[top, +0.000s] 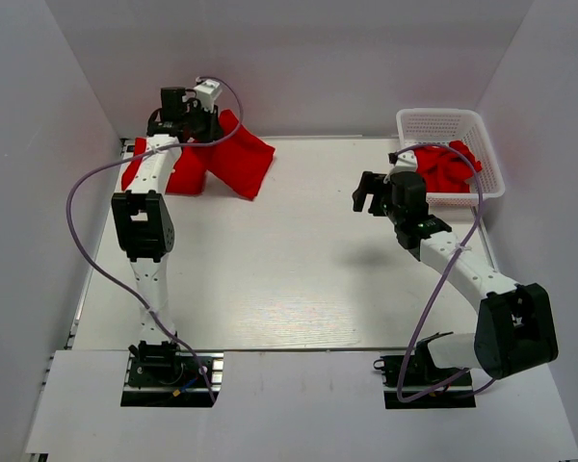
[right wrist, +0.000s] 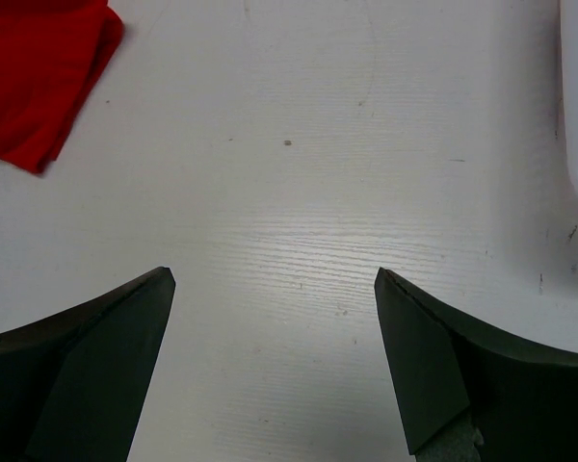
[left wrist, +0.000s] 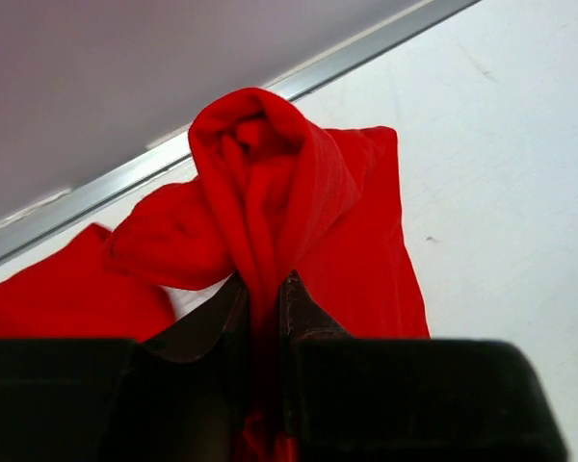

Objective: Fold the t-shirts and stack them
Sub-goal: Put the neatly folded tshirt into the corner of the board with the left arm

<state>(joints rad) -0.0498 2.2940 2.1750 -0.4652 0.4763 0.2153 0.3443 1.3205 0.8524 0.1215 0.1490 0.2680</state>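
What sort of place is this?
Most likely a robotics lab test cell: plain walls box in a white table, a left arm and right arm are bolted at its near edge, and red t-shirts lie in a mesh basket.

"What's around the bench?"

"I see a white table [top: 299, 269] boxed in by plain pale walls [top: 299, 58] on three sides. A metal rail [left wrist: 96, 188] runs along its far edge. The light is even and the shadows soft."
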